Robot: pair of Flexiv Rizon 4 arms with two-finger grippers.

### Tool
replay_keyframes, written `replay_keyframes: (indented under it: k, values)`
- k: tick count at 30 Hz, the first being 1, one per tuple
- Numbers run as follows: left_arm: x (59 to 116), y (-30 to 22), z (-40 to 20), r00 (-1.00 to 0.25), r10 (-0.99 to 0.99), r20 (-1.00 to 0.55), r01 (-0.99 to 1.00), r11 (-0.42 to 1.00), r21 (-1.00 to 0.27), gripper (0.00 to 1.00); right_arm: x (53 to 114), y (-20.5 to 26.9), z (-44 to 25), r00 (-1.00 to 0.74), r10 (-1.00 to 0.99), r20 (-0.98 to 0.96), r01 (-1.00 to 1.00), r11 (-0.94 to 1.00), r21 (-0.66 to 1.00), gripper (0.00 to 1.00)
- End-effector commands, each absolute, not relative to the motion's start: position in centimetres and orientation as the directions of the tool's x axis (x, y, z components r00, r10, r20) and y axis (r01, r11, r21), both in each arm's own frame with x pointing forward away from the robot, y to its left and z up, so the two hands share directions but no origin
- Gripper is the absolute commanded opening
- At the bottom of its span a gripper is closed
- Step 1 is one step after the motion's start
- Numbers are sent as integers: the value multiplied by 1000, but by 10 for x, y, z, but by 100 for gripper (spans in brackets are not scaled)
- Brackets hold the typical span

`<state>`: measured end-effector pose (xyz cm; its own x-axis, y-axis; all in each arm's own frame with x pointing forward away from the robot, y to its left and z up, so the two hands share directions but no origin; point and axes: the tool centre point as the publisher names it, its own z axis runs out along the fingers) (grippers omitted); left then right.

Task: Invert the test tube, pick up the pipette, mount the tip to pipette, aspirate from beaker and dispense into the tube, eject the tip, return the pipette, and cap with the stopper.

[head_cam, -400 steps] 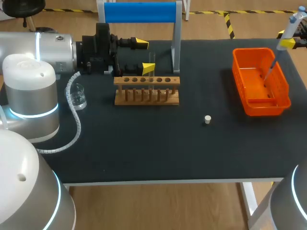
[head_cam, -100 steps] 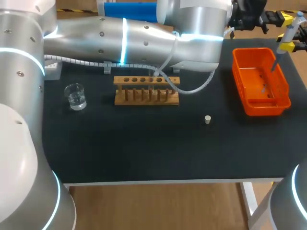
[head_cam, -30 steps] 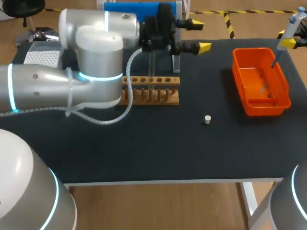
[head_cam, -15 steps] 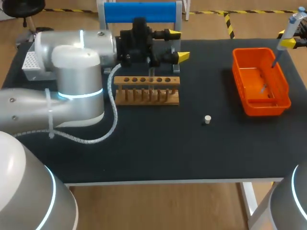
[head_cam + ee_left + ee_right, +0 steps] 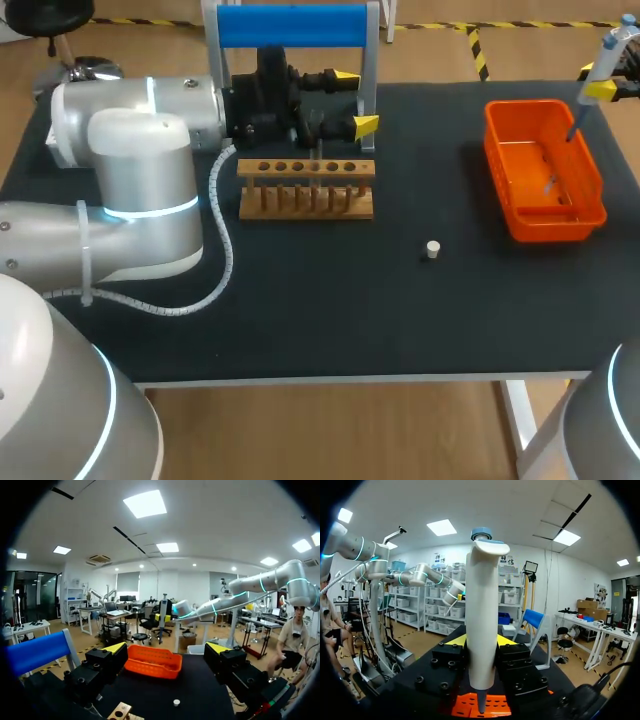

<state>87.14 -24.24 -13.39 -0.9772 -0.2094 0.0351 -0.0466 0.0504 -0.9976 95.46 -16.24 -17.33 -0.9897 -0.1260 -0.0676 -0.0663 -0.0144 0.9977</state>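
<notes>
My left gripper (image 5: 357,100) is open and empty, level above the back of the wooden tube rack (image 5: 306,188), in front of the blue stand (image 5: 292,25). A clear test tube (image 5: 318,152) stands in the rack just below the left gripper's fingers. The white stopper (image 5: 432,249) lies on the black mat, right of the rack. At the far right my right gripper (image 5: 603,88) is shut on the white pipette (image 5: 598,62), held upright over the orange bin (image 5: 590,205). In the right wrist view the pipette (image 5: 482,625) stands between the yellow fingertips (image 5: 455,640). The beaker is hidden behind my left arm.
A small clear tip (image 5: 548,185) lies inside the orange bin. In the left wrist view the bin (image 5: 152,661), the stopper (image 5: 176,702) and a corner of the rack (image 5: 120,712) lie ahead of the open gripper (image 5: 167,650). My left arm's bulky links cover the table's left side.
My left arm has swung to the left, carrying its open gripper from right of the blue stand to just behind the rack. The right arm and the pipette have not moved.
</notes>
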Motion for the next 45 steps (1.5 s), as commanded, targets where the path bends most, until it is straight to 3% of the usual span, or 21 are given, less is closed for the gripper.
replay_keyframes:
  k: [1, 36, 45]
  values:
    - [867, -243, -135, -974, -223, 30, -40, 41, -998, 100, 956, -163, -173, -989, -128, -68, -67, -12, 998, 0]
    - [865, -246, -135, -970, -239, 42, -55, 47, -997, 100, 956, -163, -173, -989, -128, -68, -67, -12, 998, 0]
    - [865, -246, -135, -970, -239, 42, -55, 47, -997, 100, 910, -122, -165, -992, -117, -53, -54, 5, 999, 0]
